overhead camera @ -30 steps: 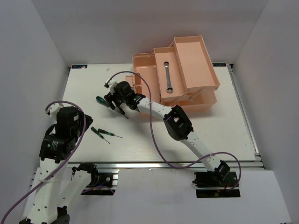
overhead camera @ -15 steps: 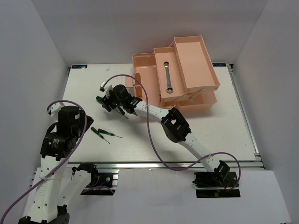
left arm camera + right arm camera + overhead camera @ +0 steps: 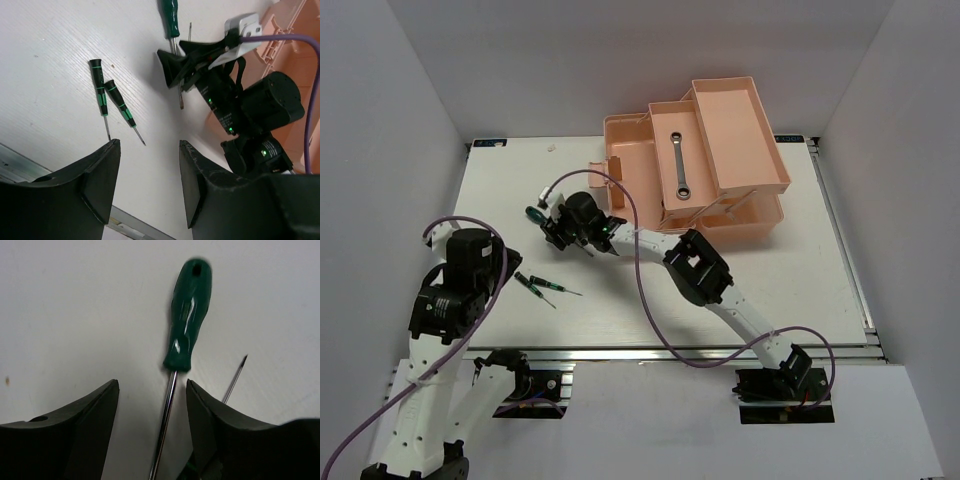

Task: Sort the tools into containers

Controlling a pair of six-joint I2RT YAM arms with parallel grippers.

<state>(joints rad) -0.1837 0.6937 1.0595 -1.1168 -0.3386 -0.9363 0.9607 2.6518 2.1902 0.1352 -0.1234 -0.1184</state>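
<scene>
Fingers of the right arm (image 3: 90, 430) stood apart, straddling the shaft of one green-handled screwdriver (image 3: 187, 320) on the tabletop (image 3: 75, 300), with a second, thin-shafted screwdriver (image 3: 234, 380) just beside it. Nearby, the left fingers (image 3: 100, 180) were open and empty near two small screwdrivers (image 3: 120, 102). One wrench (image 3: 679, 165) lay in a tray of the single pink toolbox (image 3: 745, 120).

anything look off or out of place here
Nothing is spilled or broken. The only strays are tools on the table: two small screwdrivers lie close together near the left arm, and a green-handled screwdriver lies with its shaft inside the open right pincer, with another thin-shafted screwdriver beside it. The wrench already sits in the toolbox.
</scene>
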